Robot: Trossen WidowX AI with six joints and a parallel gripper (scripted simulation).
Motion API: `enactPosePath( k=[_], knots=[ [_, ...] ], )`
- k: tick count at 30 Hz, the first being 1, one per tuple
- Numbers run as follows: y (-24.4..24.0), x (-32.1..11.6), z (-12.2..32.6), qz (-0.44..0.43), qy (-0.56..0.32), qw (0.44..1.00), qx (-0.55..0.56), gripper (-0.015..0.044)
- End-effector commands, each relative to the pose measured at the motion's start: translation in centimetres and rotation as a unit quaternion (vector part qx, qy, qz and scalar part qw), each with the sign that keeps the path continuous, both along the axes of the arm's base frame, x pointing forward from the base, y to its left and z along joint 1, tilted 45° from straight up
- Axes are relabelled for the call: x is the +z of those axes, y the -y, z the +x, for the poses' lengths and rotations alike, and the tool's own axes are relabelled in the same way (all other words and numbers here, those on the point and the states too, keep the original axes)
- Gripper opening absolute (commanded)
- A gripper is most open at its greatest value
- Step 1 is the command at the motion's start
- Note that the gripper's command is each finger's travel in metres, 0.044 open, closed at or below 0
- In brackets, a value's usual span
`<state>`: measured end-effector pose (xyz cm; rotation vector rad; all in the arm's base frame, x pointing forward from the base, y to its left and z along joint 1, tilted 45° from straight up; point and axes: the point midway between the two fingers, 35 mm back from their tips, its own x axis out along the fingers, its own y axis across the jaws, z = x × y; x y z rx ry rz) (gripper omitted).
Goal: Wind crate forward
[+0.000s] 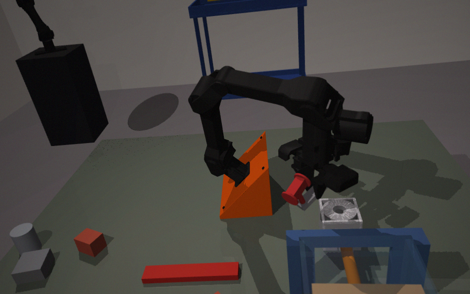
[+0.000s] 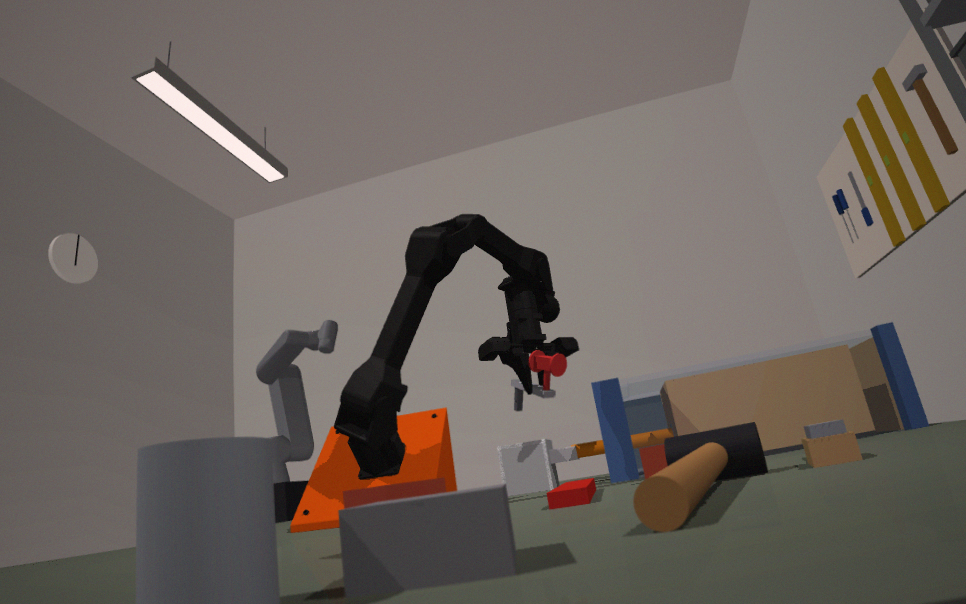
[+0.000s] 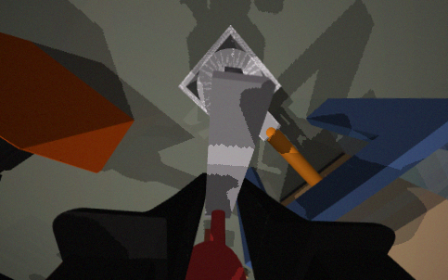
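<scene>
My gripper point(image 1: 310, 190) point(image 2: 535, 372) point(image 3: 222, 179) is shut on the winch handle, a grey bar point(image 1: 307, 201) point(image 3: 230, 134) with a red knob point(image 1: 295, 190) point(image 2: 547, 363) point(image 3: 213, 257). I hold it in the air, just left of and above the grey winch point(image 1: 340, 212) point(image 2: 528, 465) point(image 3: 191, 86), whose round top hole point(image 1: 339, 209) is open. In the wrist view the bar's far end overlaps the winch top. An orange strap point(image 1: 350, 268) point(image 3: 295, 155) runs from the winch through the blue frame point(image 1: 357, 235) point(image 2: 607, 427) point(image 3: 392, 134) to the tan crate point(image 1: 368, 289) point(image 2: 764, 397) point(image 3: 420, 241) inside the clear cubby.
The orange wedge point(image 1: 247, 190) point(image 2: 412, 450) point(image 3: 44, 111) carrying the arm's base stands left of the winch. A red bar point(image 1: 189, 271), a red cube point(image 1: 89, 241), a grey cylinder point(image 1: 25, 237) and a grey block point(image 1: 32, 266) lie front left. A mallet point(image 2: 678, 480) lies near the cubby.
</scene>
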<state>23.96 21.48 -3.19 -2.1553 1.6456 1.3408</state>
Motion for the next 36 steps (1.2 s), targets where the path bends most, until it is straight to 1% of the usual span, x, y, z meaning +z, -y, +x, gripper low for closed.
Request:
enactPosePath(
  k=[1, 7, 36],
  knots=[
    [-1.34, -0.69, -0.70, -0.024, 0.011, 0.999, 0.022, 0.0000],
    [-1.75, -0.45, -0.80, -0.055, 0.013, 0.998, 0.035, 0.0000],
    [-1.94, -0.12, -0.78, -0.052, 0.014, 0.998, 0.038, 0.0000]
  ],
)
